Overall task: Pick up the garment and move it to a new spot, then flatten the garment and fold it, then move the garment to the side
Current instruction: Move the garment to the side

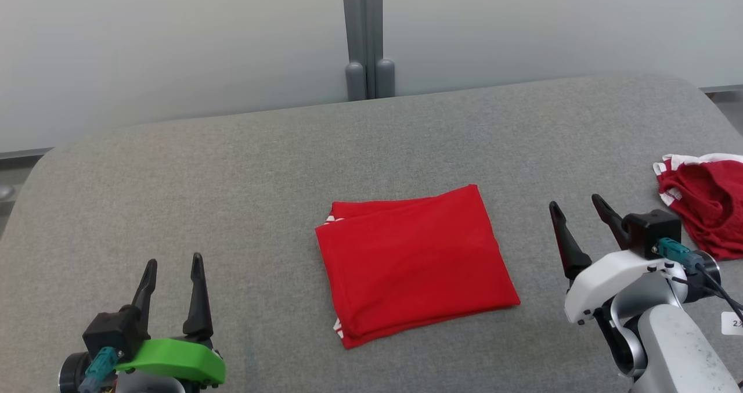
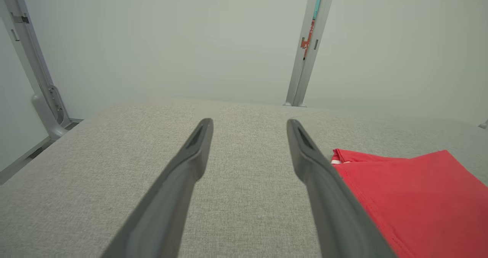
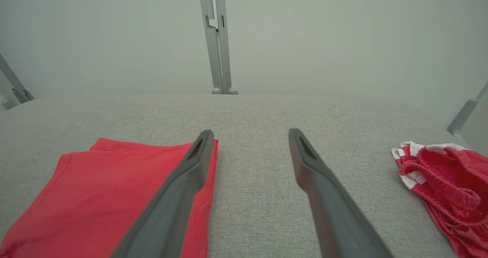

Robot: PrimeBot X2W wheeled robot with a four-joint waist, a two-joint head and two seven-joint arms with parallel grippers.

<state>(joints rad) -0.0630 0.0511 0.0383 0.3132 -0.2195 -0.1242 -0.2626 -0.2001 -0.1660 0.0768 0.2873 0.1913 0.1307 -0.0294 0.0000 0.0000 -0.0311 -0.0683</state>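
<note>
The large red sports jersey, folded into a flat rectangle with slivers of white striped trim at its left corners, lies on the middle of the grey fabric-covered table, between the two arms and touched by neither. Its long axis runs from side to side, turned a little so that the right end sits farther from the robot than the left. The left claw is at the near left, jaws spread wide and holding nothing, with a broad strip of bare table between it and the jersey's left edge; in its wrist view the red cloth lies off to the right of its fingers. The right claw is likewise wide open and empty, and it is the nearer of the two: only a narrow gap separates it from the jersey's right edge, and in its wrist view the cloth reaches up to the left finger. A smaller bunched red-and-white cloth sits at the far right edge, beyond the right claw. With the folding apparently done, moving the jersey aside looks like the step left, and the short right edge beside the right claw seems the natural place to take hold.
</note>
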